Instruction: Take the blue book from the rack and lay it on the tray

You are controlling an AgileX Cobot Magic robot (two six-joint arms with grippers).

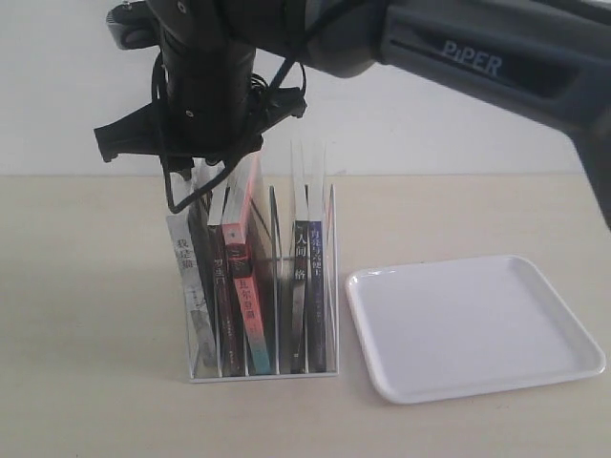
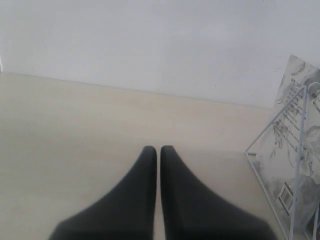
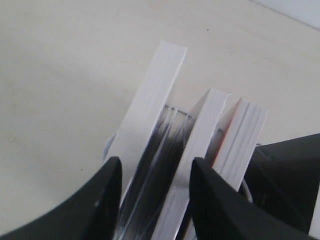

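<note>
The white wire rack (image 1: 263, 375) stands mid-table with several upright books. The blue book (image 1: 316, 286), with its navy spine, is in the rightmost slot next to the black-spined book (image 1: 300, 286). My right gripper (image 1: 212, 179) reaches across and hangs open over the leftmost books, well left of the blue book. In the right wrist view its fingers (image 3: 107, 200) straddle the white page edges of two books (image 3: 192, 165), gripper centre (image 3: 156, 161). My left gripper (image 2: 158, 148) is shut and empty over bare table beside the rack (image 2: 299, 150). The white tray (image 1: 477, 324) lies right of the rack.
A grey-white book (image 1: 186, 262) leans out at the rack's left end, next to a dark book and the pink-to-teal spine (image 1: 251, 310). The right arm (image 1: 477, 57) spans the top of the exterior view. A pale wall backs the table.
</note>
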